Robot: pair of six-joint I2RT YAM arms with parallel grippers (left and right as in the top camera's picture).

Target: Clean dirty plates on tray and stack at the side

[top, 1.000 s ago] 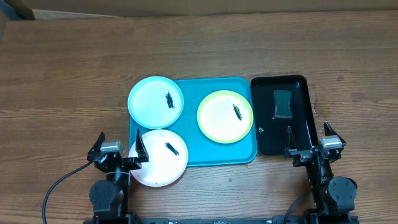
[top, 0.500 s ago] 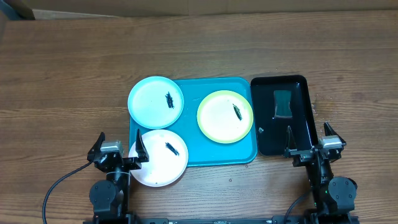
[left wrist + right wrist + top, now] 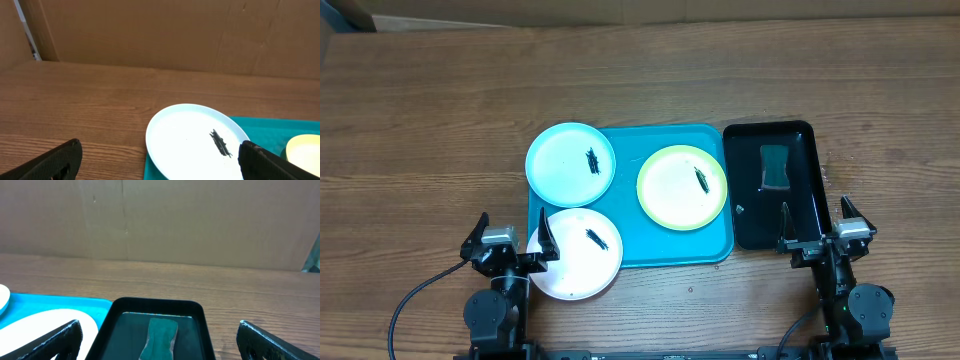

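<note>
Overhead view: the cyan plate [image 3: 570, 165], yellow-green plate [image 3: 682, 187] and white plate [image 3: 575, 253] lie smeared on the turquoise tray [image 3: 660, 245], the white one overhanging its near-left corner just beside the left jaws. Both pairs of jaws stand wide and empty at the near edge of the table [image 3: 420, 120]. The sponge [image 3: 775, 166] in the black tray [image 3: 806, 200] lies straight ahead of the right jaws, long axis running away from them; that arm is judged nearer.

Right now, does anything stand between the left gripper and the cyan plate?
Nothing visible: only table lies between the open left gripper and the cyan plate; the white plate sits off to the side.
</note>
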